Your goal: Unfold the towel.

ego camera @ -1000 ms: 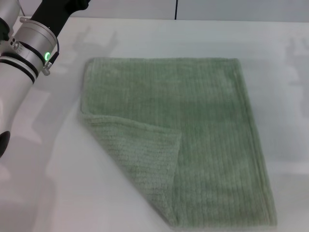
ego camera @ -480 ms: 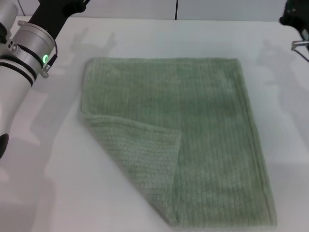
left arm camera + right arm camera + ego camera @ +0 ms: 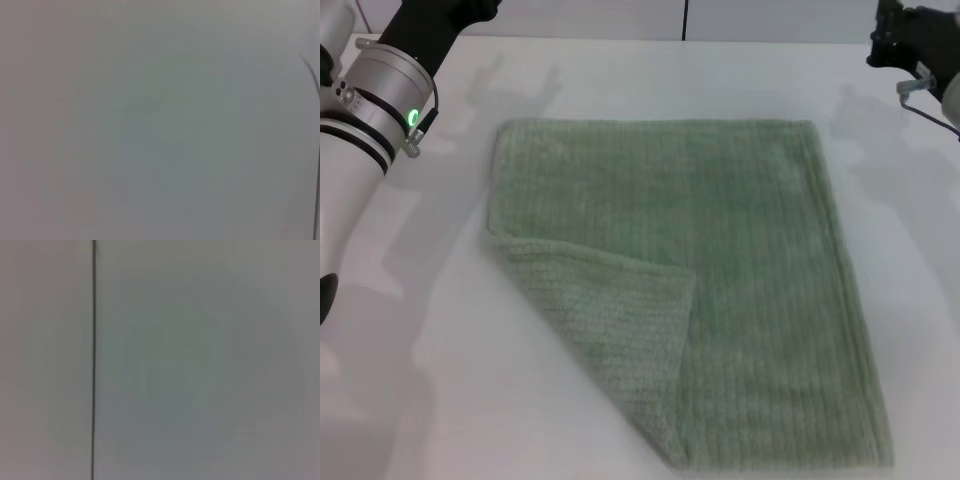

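Note:
The sage-green towel (image 3: 720, 260) lies flat on the white table (image 3: 430, 400) in the head view. Its near left corner (image 3: 620, 330) is folded over onto the cloth, showing the paler underside. My left arm (image 3: 370, 110) reaches up along the left edge; its gripper is out of view past the top of the picture. My right arm (image 3: 920, 40) shows at the top right corner, above the table beyond the towel's far right corner; its fingers are in view. Both wrist views show a pale surface with a dark line.
The table's far edge (image 3: 620, 38) runs along the top, with a dark vertical seam (image 3: 685, 18) behind it. A thin dark line (image 3: 93, 360) crosses the right wrist view.
My right arm has come into view at the top right and moved left toward the towel. My left arm has barely shifted. The towel has not moved.

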